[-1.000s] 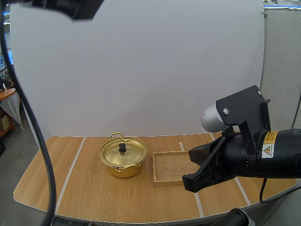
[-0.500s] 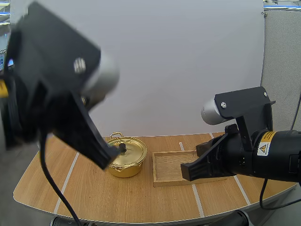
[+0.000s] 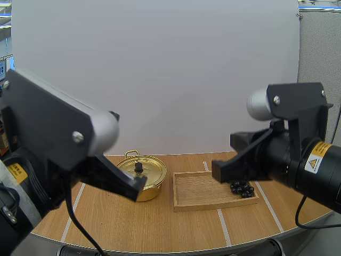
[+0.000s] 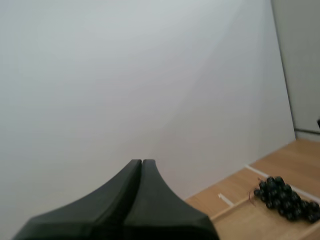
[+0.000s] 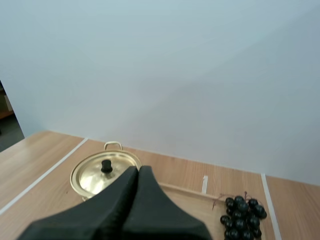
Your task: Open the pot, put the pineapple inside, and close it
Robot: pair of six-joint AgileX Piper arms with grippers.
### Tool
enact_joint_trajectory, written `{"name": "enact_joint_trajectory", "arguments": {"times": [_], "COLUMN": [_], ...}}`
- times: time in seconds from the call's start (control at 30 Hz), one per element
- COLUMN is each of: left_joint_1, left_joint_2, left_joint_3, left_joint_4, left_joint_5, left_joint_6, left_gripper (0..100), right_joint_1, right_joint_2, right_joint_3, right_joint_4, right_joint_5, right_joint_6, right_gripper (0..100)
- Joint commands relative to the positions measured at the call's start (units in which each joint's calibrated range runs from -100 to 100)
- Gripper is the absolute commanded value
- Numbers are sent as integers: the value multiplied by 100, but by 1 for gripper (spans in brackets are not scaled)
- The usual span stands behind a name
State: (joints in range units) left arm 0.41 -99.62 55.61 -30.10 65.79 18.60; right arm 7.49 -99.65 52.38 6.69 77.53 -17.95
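A gold pot (image 3: 143, 175) with its lid on and a black knob (image 3: 138, 167) stands on the table left of a wooden tray (image 3: 198, 192). A bunch of dark grapes (image 3: 242, 188) lies at the tray's right end; no pineapple is in sight. My left arm (image 3: 53, 144) hangs close to the camera, its front end overlapping the pot's left side. My right arm (image 3: 287, 154) hovers above the tray's right end. My left gripper (image 4: 142, 162) is shut on nothing, high up, with the grapes (image 4: 285, 197) ahead of it. My right gripper (image 5: 138, 170) is shut on nothing, above the pot (image 5: 105, 172) and grapes (image 5: 242, 215).
The wooden table (image 3: 160, 224) has pale stripes running front to back and a rounded front edge. Bare wood lies in front of the pot and the tray. The tray's left part (image 5: 175, 190) holds nothing.
My left arm has swung down and settled low at the left. My right arm has lifted and shifted right, uncovering the grapes on the tray. The pot has stayed put.
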Motion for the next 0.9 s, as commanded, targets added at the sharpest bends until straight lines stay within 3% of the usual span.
{"name": "enact_joint_trajectory", "arguments": {"times": [0.0,0.2,0.33,0.5,0.87], "left_joint_1": [6,6,6,6,6], "left_joint_2": [-38,-38,-38,-38,-38], "left_joint_3": [310,837,1244,1937,3773], "left_joint_4": [-124,-124,-114,6,162], "left_joint_5": [-1251,-2247,-2326,-2442,-4655], "left_joint_6": [-409,-459,-459,-437,-437], "left_gripper": [0,0,0,0,0], "right_joint_1": [-116,-484,-713,-742,-742], "right_joint_2": [-35,-35,-35,-35,-35], "right_joint_3": [-7,418,1222,2384,3974], "right_joint_4": [-147,-193,-183,-183,-231], "right_joint_5": [-988,-2576,-3449,-3745,-4479], "right_joint_6": [9,9,9,-76,-125], "right_gripper": [0,0,0,0,0]}}
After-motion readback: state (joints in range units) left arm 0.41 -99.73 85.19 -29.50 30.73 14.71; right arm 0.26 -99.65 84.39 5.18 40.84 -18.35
